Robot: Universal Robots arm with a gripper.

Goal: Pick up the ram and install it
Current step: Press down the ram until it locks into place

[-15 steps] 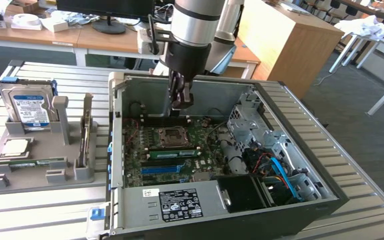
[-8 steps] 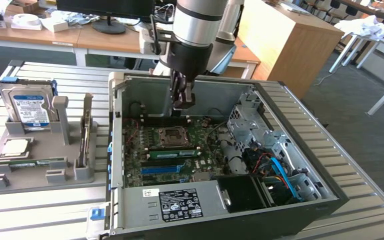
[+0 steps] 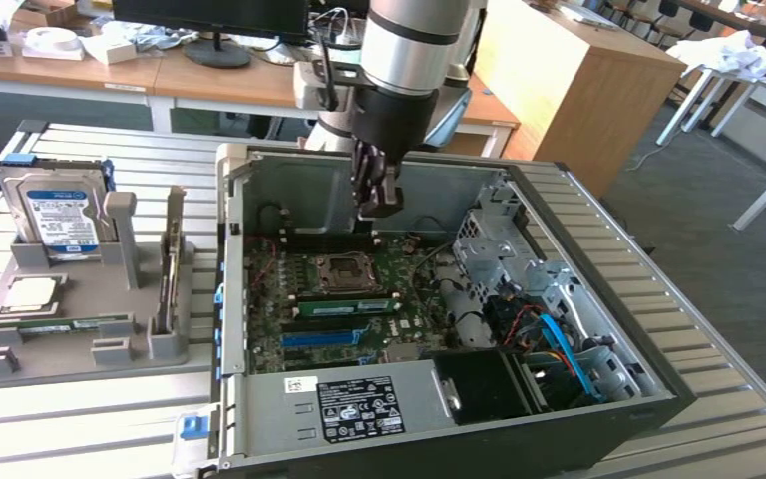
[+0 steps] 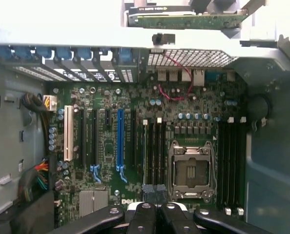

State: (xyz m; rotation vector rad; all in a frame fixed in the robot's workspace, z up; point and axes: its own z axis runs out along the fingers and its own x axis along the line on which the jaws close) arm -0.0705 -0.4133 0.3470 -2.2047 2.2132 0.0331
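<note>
Arm upright, closed gripper (image 3: pixel 378 205) hovering inside the computer case (image 3: pixel 397 399)

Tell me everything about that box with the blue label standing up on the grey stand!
The hard drive is a flat, silvery, metal-looking box with a white and blue label on its face. Blue strips that look like plastic run along its two side edges. It stands upright, leaning back a little, with its lower end slotted into the grey holder at the exterior view's left, outside the computer case. Only the holder touches it.
</note>
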